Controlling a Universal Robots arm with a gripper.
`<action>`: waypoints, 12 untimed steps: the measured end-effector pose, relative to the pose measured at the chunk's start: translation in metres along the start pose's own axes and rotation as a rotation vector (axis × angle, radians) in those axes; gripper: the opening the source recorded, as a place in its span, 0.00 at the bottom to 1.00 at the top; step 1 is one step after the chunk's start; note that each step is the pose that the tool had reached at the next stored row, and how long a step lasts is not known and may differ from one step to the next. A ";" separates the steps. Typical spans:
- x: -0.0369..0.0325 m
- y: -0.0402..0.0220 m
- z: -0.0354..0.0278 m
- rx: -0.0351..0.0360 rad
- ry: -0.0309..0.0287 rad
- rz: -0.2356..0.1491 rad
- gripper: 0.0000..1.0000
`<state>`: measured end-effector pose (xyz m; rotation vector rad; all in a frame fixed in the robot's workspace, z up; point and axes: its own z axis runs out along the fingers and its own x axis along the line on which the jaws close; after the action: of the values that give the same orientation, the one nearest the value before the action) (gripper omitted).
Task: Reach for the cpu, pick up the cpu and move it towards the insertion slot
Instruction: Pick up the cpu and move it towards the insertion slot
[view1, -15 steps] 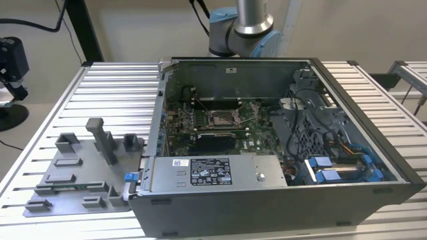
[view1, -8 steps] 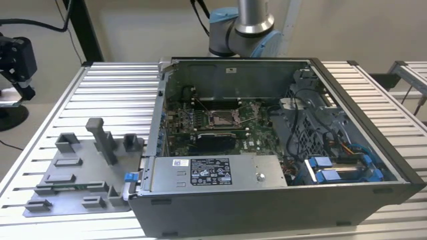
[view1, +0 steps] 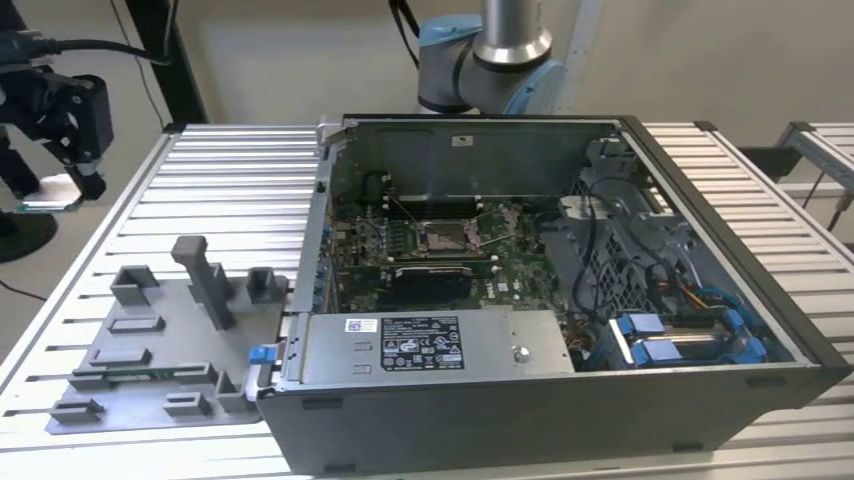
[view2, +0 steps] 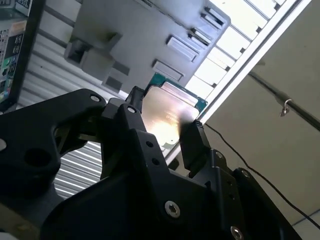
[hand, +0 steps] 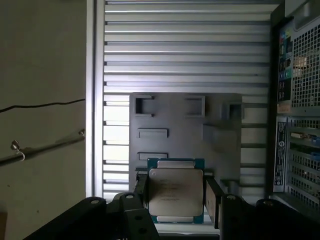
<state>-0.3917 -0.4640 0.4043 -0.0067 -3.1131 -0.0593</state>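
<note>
- Exterior view: set high and off the arm, facing obliquely down at middle range. The open computer case (view1: 561, 300) is mid-frame, the grey tray (view1: 147, 340) lower left and the gripper (view1: 60, 190) upper left.
- First wrist view: near, facing straight down past the fingers (hand: 214, 200).
- Second wrist view: nearer and tilted, looking from behind the gripper body.
- Shared: the grey tray and slatted table (view1: 227, 170) appear in all three views. The clamped cpu (hand: 176, 192) appears in both wrist views.

One cpu (hand: 176, 192), one insertion slot (view1: 445, 236), one computer case (view1: 534, 420), one tray (view1: 167, 345) bearing perhaps nine blocks (view1: 200, 278).

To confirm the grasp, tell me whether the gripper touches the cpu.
Touching: in the first wrist view, the gripper clamps the cpu by both side edges.
</note>
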 end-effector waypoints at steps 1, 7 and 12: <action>-0.0036 0.0000 -0.0001 0.0000 0.0014 0.000 0.00; -0.0249 0.0001 -0.0007 0.0001 0.0079 0.000 0.00; -0.0407 0.0002 -0.0012 0.0000 0.0125 0.000 0.00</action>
<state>-0.3510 -0.4640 0.4043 -0.0071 -3.1005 -0.0590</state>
